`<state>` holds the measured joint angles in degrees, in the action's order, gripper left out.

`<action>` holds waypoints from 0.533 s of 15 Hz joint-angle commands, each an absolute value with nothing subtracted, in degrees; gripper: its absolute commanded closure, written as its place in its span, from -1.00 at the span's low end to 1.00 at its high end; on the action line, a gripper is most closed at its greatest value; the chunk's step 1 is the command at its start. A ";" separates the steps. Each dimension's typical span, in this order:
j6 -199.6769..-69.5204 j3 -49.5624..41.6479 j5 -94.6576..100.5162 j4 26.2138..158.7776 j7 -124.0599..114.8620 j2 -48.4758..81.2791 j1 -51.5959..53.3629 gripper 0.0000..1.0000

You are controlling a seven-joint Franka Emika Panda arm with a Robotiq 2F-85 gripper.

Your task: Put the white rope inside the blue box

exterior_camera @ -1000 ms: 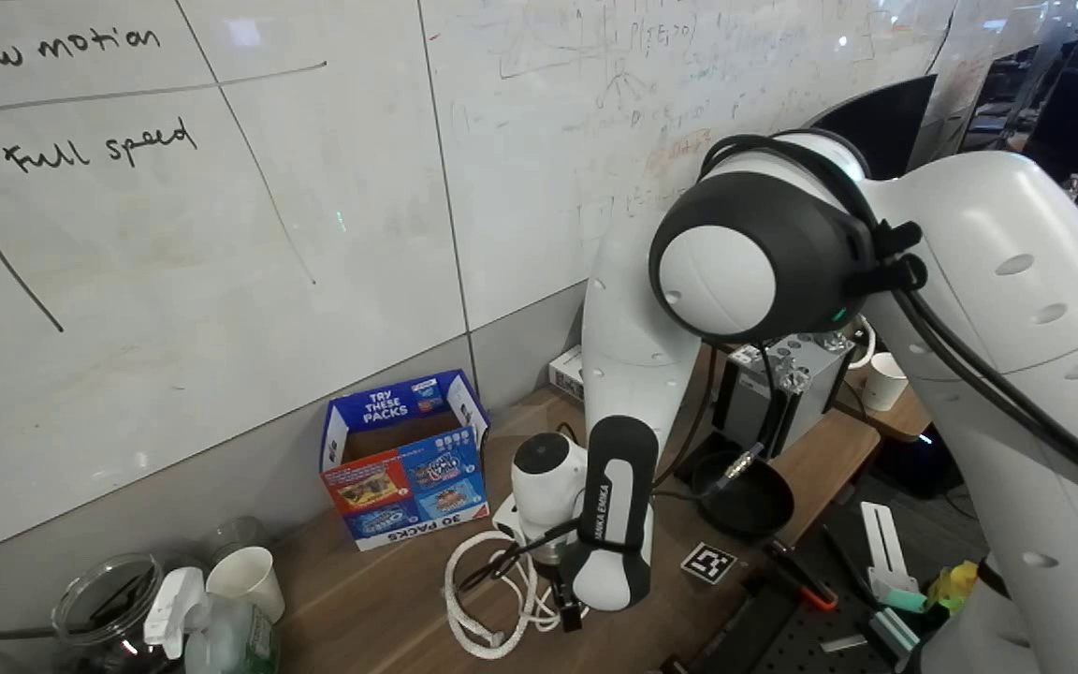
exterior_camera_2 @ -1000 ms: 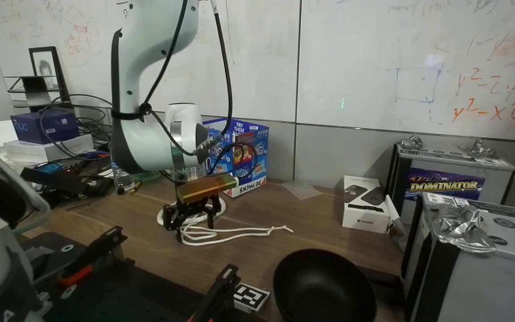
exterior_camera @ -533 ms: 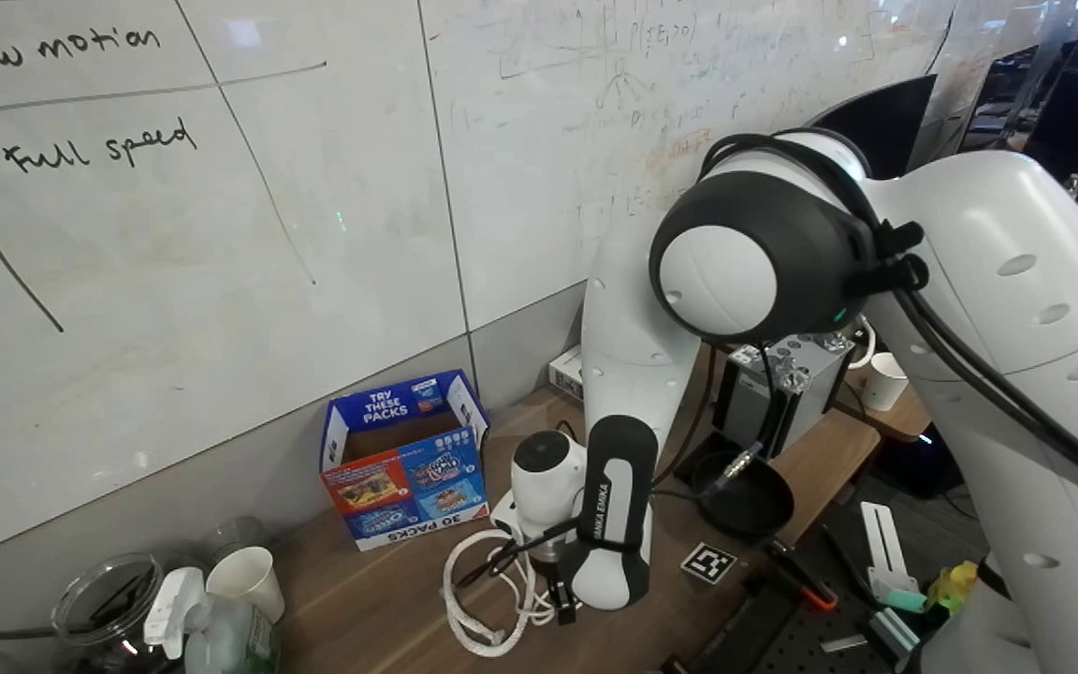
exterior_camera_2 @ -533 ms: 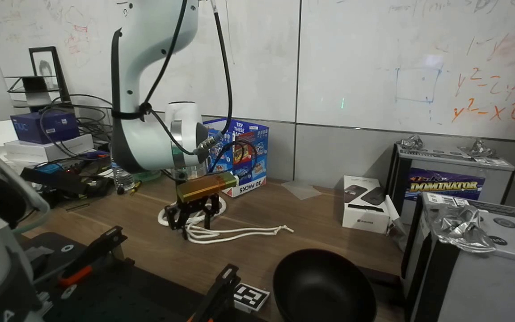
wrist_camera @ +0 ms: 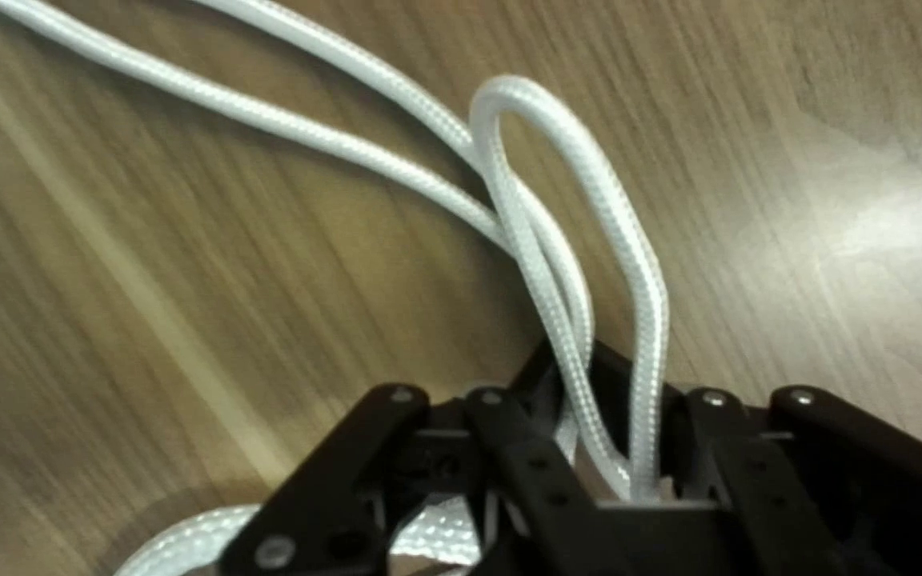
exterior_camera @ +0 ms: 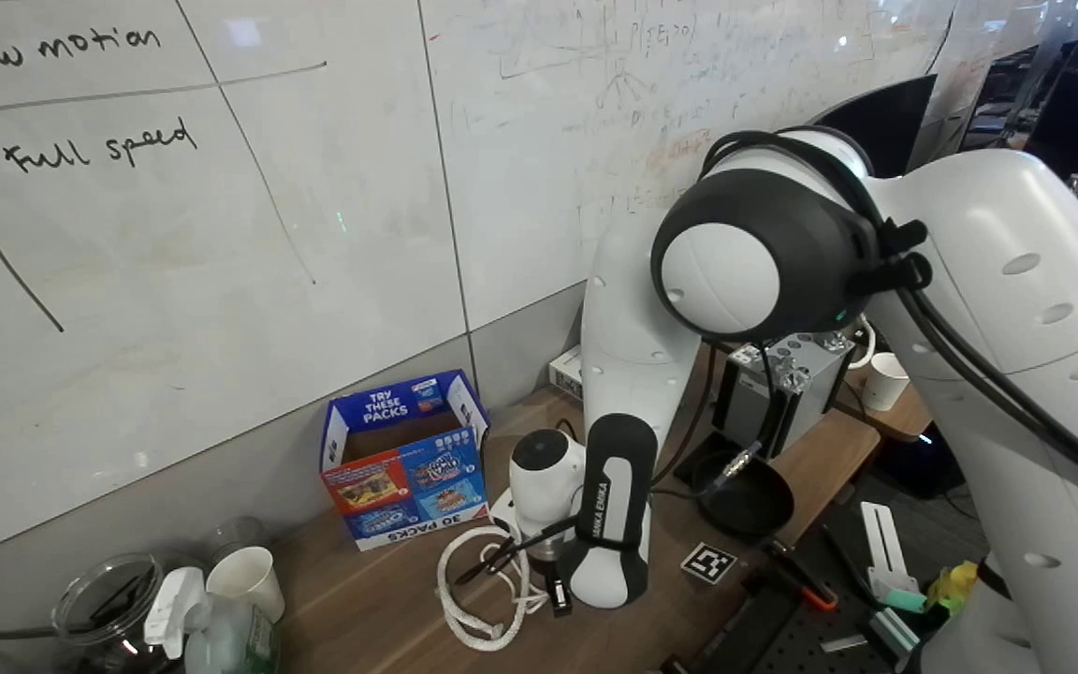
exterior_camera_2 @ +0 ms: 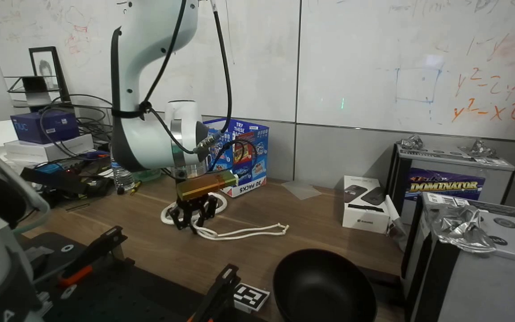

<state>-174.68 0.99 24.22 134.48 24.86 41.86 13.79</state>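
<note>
At the gripper [wrist_camera: 581, 376], fingers had come together from a wide stance over the last sec. & pinched strands of the rope [wrist_camera: 537, 264]; a narrow bight stood up btwn them in the wrist view. The rope had shifted slightly w/ the motion, i.e., hold had prob. taken. Task status (est.): grasp step was complete or nearly so; transfer remained.

Rope pos.: mostly on the table [exterior_camera_2: 145, 237], outside the box [exterior_camera: 413, 482]. Orient.: long axis ran approx. L to R in an exterior view, from its round coil, partly hidden behind the fingers, to its free ends, which pointed R, across the front of the box rather than into it. Thin strands lay near-parallel along that axis.

NB: grip sat btwn coil & free ends, so both would prob. trail during lift; extra clearance over the rim was advisable.

Box: upright, top uncovered, just beyond the coil; contact could not be confirmed. Whiteboard [exterior_camera: 380, 234]: behind the box, along the table's rear edge.
</note>
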 commanded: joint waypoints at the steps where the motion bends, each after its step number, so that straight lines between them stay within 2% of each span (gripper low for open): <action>1: -167.99 7.21 22.91 133.30 26.79 40.54 6.25 0.80; 5: -152.52 22.69 11.72 131.66 35.89 37.04 -10.57 0.81; 8: -141.23 27.91 -0.33 128.49 39.74 31.93 -17.19 0.81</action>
<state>-150.52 23.22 9.08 130.51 35.43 37.50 -11.67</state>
